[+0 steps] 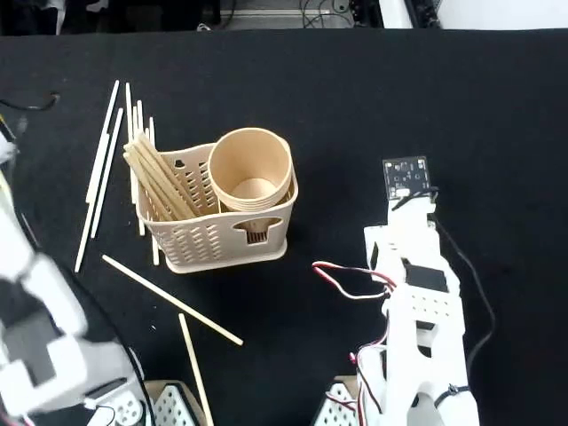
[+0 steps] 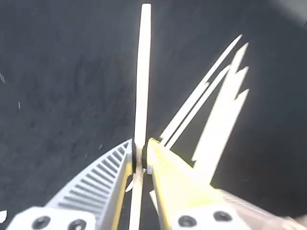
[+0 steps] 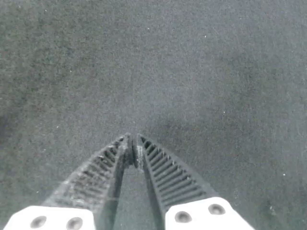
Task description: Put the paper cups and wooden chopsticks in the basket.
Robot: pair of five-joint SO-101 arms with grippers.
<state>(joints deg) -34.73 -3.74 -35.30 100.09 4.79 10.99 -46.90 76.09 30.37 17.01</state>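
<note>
Chopsticks [image 1: 102, 155] lie loose on the black table [image 1: 355, 98] at the far left, fanned out just beside the basket. They are the likely reason the left arm [image 1: 40, 355] is raised at that side, since it is the arm nearest them. Its wrist view shows the left gripper [image 2: 140, 154] clamped on a single chopstick [image 2: 143, 72]. The jaws press flat against the stick, which runs out ahead of the fingertips and also back beneath them. I judge that a pinch across the shaft like this keeps the stick in line with the gripper, so it can be carried over the rim and dropped in lengthwise. Beyond it, more pale sticks [image 2: 199, 98] rest on the dark surface. In front of the basket lie two further chopsticks, a slanting one [image 1: 169, 300] and a nearer one [image 1: 195, 368], both clear of the basket wall and not yet collected. The basket [image 1: 213, 241] stands upright, left of centre. A bundle of chopsticks [image 1: 160, 182] leans in its left half with the ends poking over the wall, evidently because they are longer than the basket is deep. The paper cups [image 1: 251, 177] sit nested in its right half, mouths up, so that part of the task looks done. Well to the right, the right arm [image 1: 417, 302] lies stretched along the table, apart from everything. The right gripper [image 3: 132, 149] has its jaws together on nothing above bare surface, and it is probably parked because no item lies on its side.
</note>
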